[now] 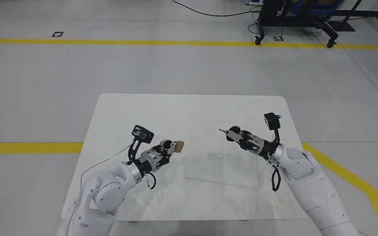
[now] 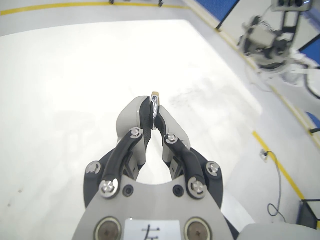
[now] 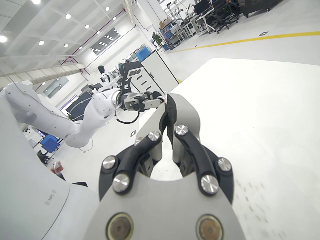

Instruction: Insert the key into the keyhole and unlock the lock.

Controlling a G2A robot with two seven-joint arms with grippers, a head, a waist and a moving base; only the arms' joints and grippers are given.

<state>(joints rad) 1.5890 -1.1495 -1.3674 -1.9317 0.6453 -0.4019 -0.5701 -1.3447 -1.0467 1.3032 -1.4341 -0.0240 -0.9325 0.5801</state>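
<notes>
Both arms hang above the white table [image 1: 189, 109], facing each other. My left gripper [image 1: 169, 147] is shut on a small brass padlock [image 1: 179, 144], whose body sticks out past the fingertips toward the other arm. In the left wrist view the lock [image 2: 155, 101] sits edge-on between the black pads, which hide most of it. My right gripper [image 1: 235, 134] is shut on a thin silver key [image 1: 224, 131] that points toward the lock, a short gap away. In the right wrist view the key [image 3: 163, 98] barely shows beyond the shut gripper [image 3: 168, 101].
The table has a faintly scuffed patch [image 1: 221, 156] below the two grippers. A black wheeled cart [image 1: 295, 17] stands far back on the floor. Yellow floor lines [image 1: 147, 42] run behind and beside the table.
</notes>
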